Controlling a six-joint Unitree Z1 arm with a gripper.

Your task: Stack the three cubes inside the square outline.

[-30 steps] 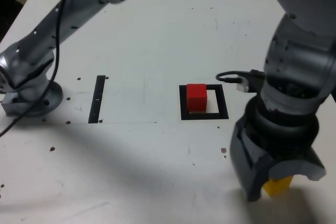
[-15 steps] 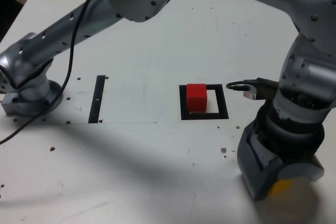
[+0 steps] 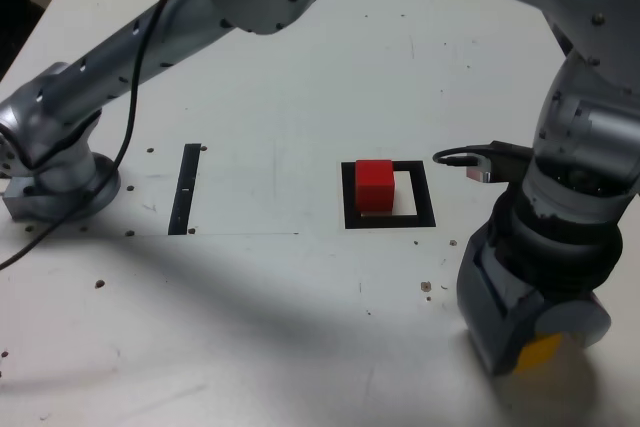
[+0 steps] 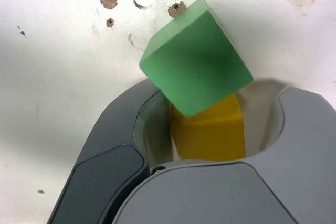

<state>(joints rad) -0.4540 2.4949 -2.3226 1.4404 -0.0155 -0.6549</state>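
In the exterior view the red cube stands inside the square outline, in its left half. At the lower right of that view my gripper is down on the table, with the yellow cube showing between its jaws. The wrist view has the yellow cube between the two jaws, with pale inner jaw surface visible on either side of it. The jaws stand open around it. The green cube lies turned at an angle just beyond the yellow one, touching it. In the exterior view the gripper hides the green cube.
A thin black strip lies on the white table to the exterior view's left of the outline. The arm's base sits at the far left, and its links reach over the table's back. A black cable loops near the wrist.
The gripper has come down over the yellow cube, now mostly covered. Its jaws have narrowed around it. The red cube has not moved.
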